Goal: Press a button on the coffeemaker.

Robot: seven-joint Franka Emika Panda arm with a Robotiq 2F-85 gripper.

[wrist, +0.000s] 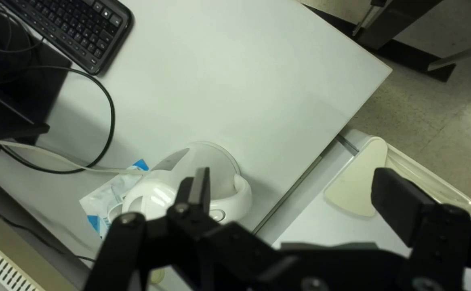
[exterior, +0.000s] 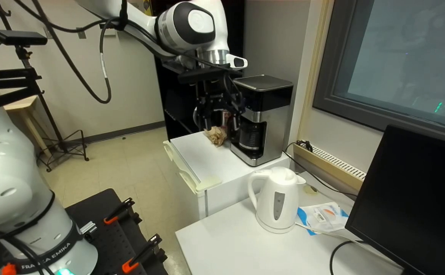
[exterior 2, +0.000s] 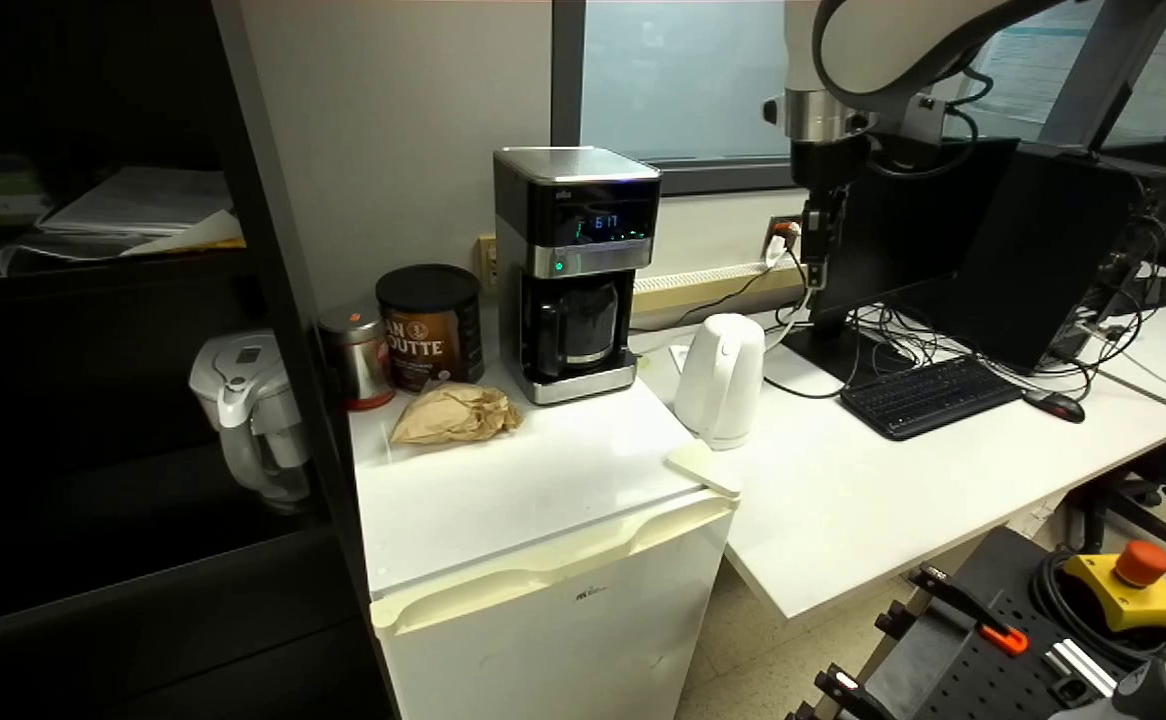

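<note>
The coffeemaker (exterior: 274, 131) is a boxy black and steel machine standing upright on the small white fridge. In an exterior view its front (exterior 2: 588, 262) shows a lit display (exterior 2: 605, 222), a row of small lights and a green-lit button (exterior 2: 559, 267) on the silver band. A dark carafe (exterior 2: 588, 325) sits inside. My gripper (exterior: 221, 124) is open and empty, pointing down. In an exterior view the gripper (exterior 2: 816, 278) hangs to the right of the coffeemaker, apart from it. In the wrist view the gripper's fingers (wrist: 292, 182) are wide apart with nothing between them; the coffeemaker is out of view.
A white kettle (exterior 2: 718, 385) stands on the desk (exterior 2: 873, 500) beside the fridge (exterior 2: 503, 510). A paper bag (exterior 2: 455, 412), a coffee can (exterior 2: 433, 335) and a metal canister (exterior 2: 358, 360) stand left of the coffeemaker. Monitors (exterior: 417, 198), cables and a keyboard (exterior 2: 928, 395) are on the desk.
</note>
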